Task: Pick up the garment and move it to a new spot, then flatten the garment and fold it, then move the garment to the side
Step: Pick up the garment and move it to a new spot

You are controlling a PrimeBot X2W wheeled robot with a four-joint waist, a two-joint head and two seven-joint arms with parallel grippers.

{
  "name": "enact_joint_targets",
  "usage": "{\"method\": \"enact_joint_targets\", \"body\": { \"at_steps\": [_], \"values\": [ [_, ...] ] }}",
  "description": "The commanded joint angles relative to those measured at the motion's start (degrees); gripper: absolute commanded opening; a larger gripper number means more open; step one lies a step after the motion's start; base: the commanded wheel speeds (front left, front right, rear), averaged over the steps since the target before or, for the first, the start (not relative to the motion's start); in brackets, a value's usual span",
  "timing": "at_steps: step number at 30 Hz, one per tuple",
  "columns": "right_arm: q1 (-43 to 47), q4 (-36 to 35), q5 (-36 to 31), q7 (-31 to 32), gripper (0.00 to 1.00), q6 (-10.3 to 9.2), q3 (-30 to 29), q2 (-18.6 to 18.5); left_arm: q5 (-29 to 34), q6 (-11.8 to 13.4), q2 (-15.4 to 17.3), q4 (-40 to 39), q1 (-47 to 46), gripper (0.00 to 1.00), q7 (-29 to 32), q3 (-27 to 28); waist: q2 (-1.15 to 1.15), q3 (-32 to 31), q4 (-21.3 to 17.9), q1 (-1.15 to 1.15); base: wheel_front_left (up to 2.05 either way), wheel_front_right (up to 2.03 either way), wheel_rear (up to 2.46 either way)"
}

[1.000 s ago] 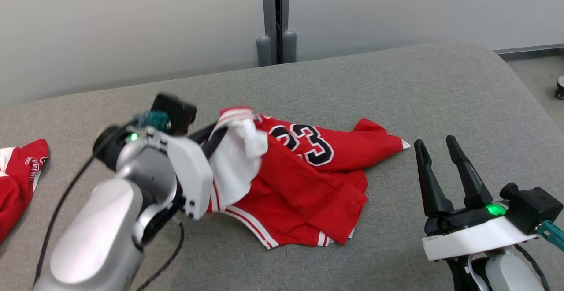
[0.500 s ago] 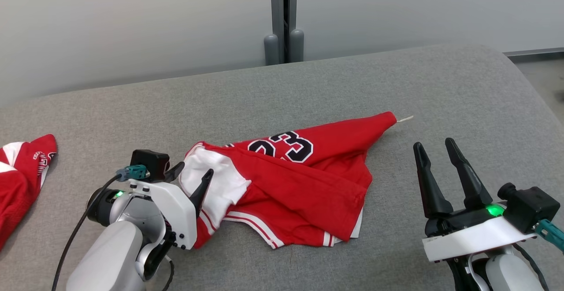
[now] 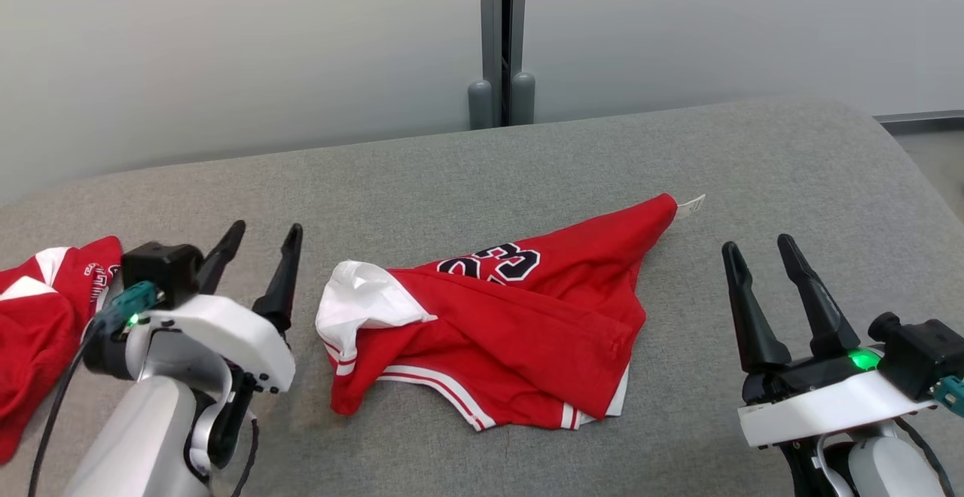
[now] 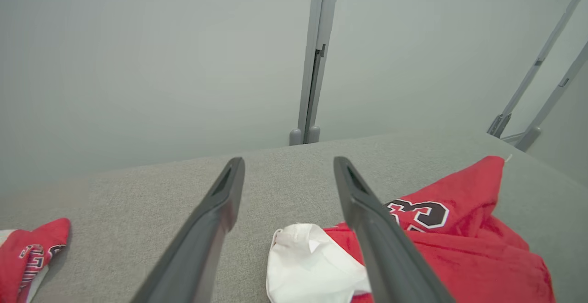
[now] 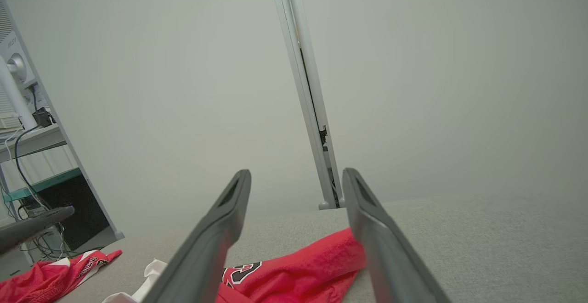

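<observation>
The garment (image 3: 520, 331) is a red jersey with white trim and a black number, lying crumpled in the middle of the grey padded table (image 3: 482, 173). Its white inside fabric (image 3: 361, 297) is turned up at the left end. In the left wrist view the garment (image 4: 459, 243) lies to the right of my fingers, and in the right wrist view the garment (image 5: 294, 271) lies low between them. My left gripper (image 3: 263, 237) stands open just left of the garment, holding nothing. My right gripper (image 3: 757, 252) is open to the right of it, apart from the cloth.
A second red garment (image 3: 45, 316) lies at the table's left edge, also visible as red cloth (image 4: 32, 257) in the left wrist view. A grey partition with a vertical post (image 3: 503, 38) stands behind the table. The table's right corner curves off near the floor (image 3: 934, 150).
My left gripper has opened and let go of the garment's white end, then drawn back to the left. The garment has dropped and settled flatter on the table. The head camera has shifted slightly.
</observation>
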Motion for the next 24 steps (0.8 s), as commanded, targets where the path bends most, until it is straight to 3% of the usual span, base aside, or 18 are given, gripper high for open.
{"method": "enact_joint_targets", "body": {
  "at_steps": [1,6,11,18,24],
  "values": [
    [0.84,-0.36,-0.34,-0.01,1.00,0.09,-0.29,-0.40,0.03,0.89,0.37,-1.07,1.27,1.00,-0.76,0.69,0.00,-0.09,0.06,0.00,0.00,0.00,0.00],
    [2.04,-1.42,-0.78,0.01,1.00,0.09,-1.88,-0.07,1.73,6.00,1.26,-7.65,7.40,1.00,-5.83,3.35,0.00,0.23,0.66,0.00,0.00,0.00,0.00],
    [3.32,-2.18,-1.48,0.08,1.00,0.09,-3.97,0.33,3.19,8.76,0.50,-11.76,12.77,1.00,-11.05,4.05,0.00,0.61,1.44,0.00,0.00,0.00,0.00],
    [5.10,-2.77,-1.56,0.93,1.00,0.10,-5.83,1.27,3.51,9.23,-2.89,-14.03,17.30,1.00,-14.95,3.28,0.00,0.96,2.13,0.00,0.00,0.00,0.00],
    [5.40,-3.09,-1.81,1.61,1.00,0.10,-5.95,1.48,3.86,8.65,-3.82,-13.91,17.73,1.00,-15.58,3.12,0.00,0.97,2.26,0.00,0.00,0.00,0.00]
  ]
}}
